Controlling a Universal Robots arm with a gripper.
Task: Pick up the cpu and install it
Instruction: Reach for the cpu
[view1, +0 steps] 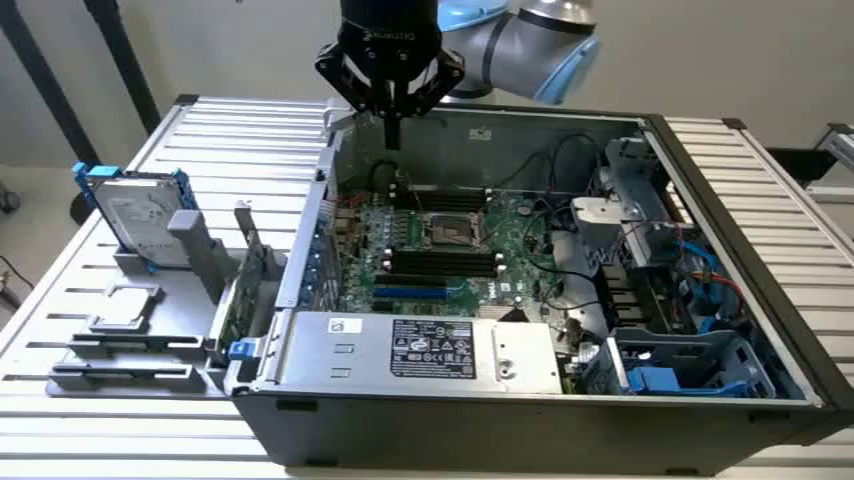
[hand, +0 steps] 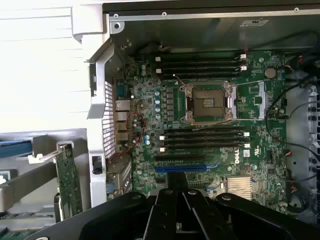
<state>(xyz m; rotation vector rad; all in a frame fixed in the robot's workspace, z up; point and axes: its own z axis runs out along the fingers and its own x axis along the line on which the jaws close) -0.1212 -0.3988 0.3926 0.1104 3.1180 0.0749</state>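
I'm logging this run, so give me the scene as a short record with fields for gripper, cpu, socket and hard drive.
gripper: shut, nothing seen in it, above the far end of the open computer case
cpu: lying flat on the grey stand, outside the case, at the exterior view's left
socket: empty, on the motherboard
hard drive: upright on the same stand
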